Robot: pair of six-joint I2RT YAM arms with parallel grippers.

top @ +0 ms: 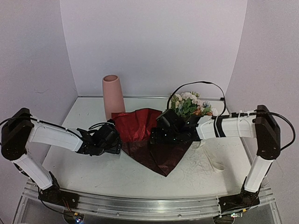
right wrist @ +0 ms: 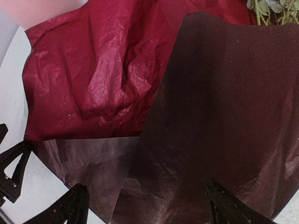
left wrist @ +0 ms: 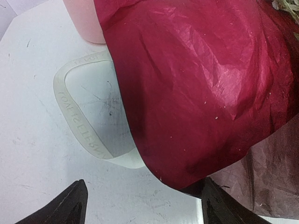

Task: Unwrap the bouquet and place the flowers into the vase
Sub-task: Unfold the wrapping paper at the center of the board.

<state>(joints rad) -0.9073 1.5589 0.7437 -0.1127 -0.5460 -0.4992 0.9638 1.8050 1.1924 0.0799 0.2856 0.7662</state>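
Top external view: the tall, salmon-pink, cylindrical vase (top: 113, 95) stands upright at the back left of the white desk (top: 93, 168). Near its foot, the dark red crinkled wrapping paper (top: 149, 137) lies spread open in the middle of the desk. The bunch of pink, peach and white artificial flowers (top: 189, 106) lies at the far right end of the paper, behind the right arm. The left pincer (top: 108, 139) is low at the left border of the paper, its fingers apart and empty. The right pincer (top: 162, 131) is over the paper, also apart. A cream ribbon loop (left wrist: 77, 122) lies on the desk, partly under the paper.
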